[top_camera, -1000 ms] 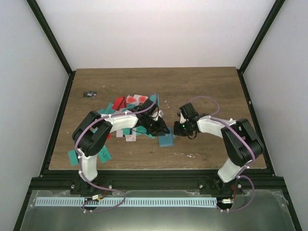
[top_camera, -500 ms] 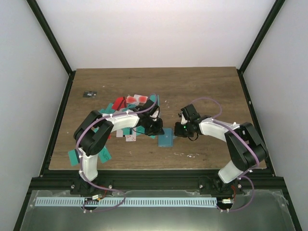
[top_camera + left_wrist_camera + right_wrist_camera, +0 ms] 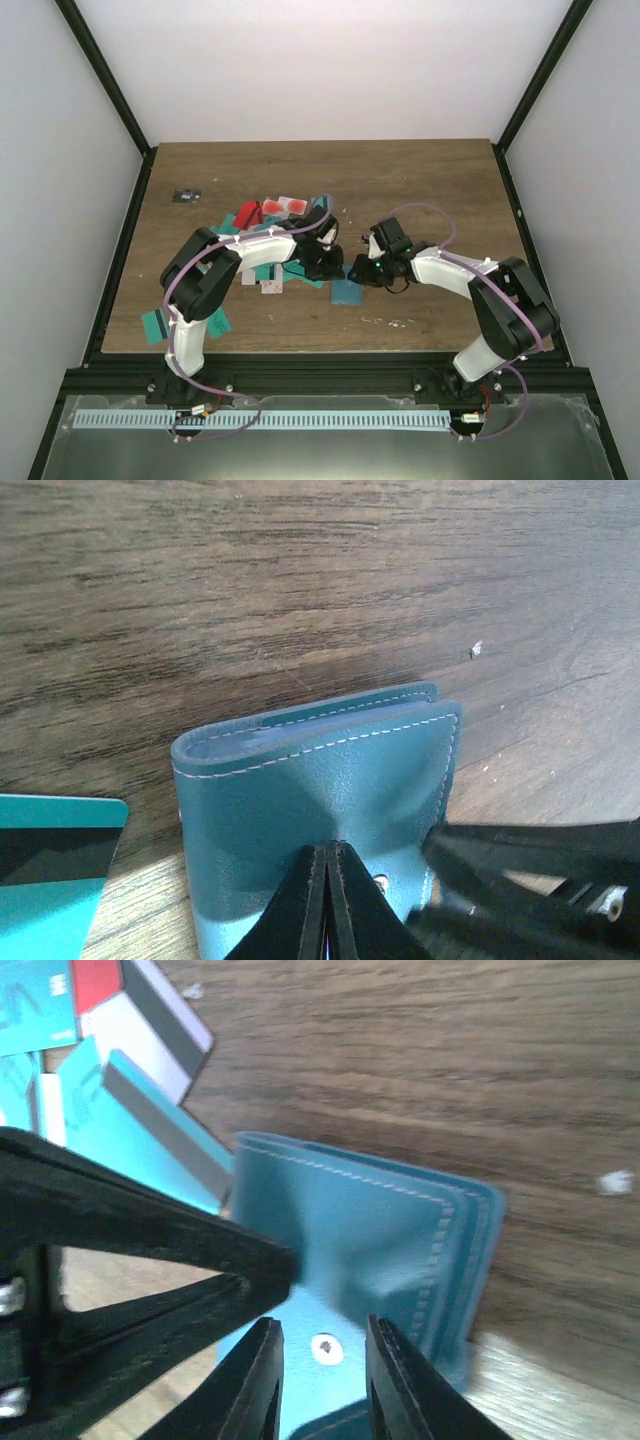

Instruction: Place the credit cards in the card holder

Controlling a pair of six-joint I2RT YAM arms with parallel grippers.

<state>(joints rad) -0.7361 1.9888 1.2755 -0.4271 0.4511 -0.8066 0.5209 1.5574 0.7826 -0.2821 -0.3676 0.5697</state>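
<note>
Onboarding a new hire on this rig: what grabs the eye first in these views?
Both grippers meet at the flat blue-teal stitched card holder mid-table. The left gripper is shut on its puckered cover, and the right gripper stands slightly open astride the part with the snap button. Farther back on the left, a loose scatter of thin teal, red and white-pink credit cards lies on the dark wood table.

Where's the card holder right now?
In the top view the card holder lies near the middle of the table, just right of the credit cards; the left gripper pinches its flap and the right gripper stands open over it.
</note>
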